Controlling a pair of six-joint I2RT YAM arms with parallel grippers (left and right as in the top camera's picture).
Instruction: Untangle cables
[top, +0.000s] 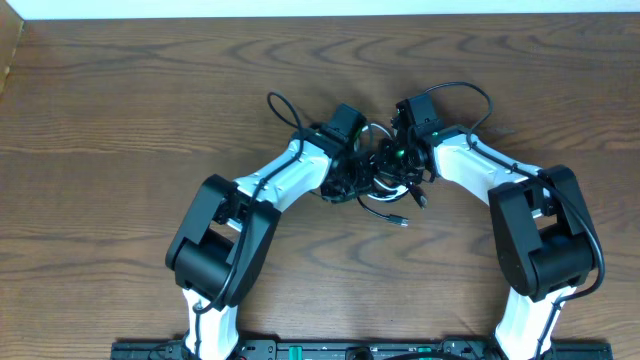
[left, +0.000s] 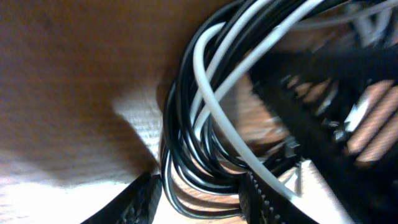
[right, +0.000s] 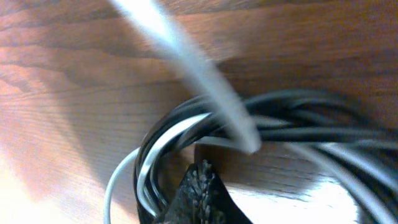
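Closing on the tangled cables (left: 180, 112) is the left pincer (left: 202, 202).

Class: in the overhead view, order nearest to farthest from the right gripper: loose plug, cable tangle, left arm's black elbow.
1. cable tangle, against the right gripper, centre.
2. loose plug, nearer the bases.
3. left arm's black elbow, lower left.

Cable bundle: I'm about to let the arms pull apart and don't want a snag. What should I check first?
1. The cable bundle sits between the left tool fingers: ok.
2. The right tool is shut: ok; whether it pinches a strand: cannot tell.
3. The white cable free of the black cables: not ok, woven among them.
4. The loose plug end lies outside the bundle: ok.
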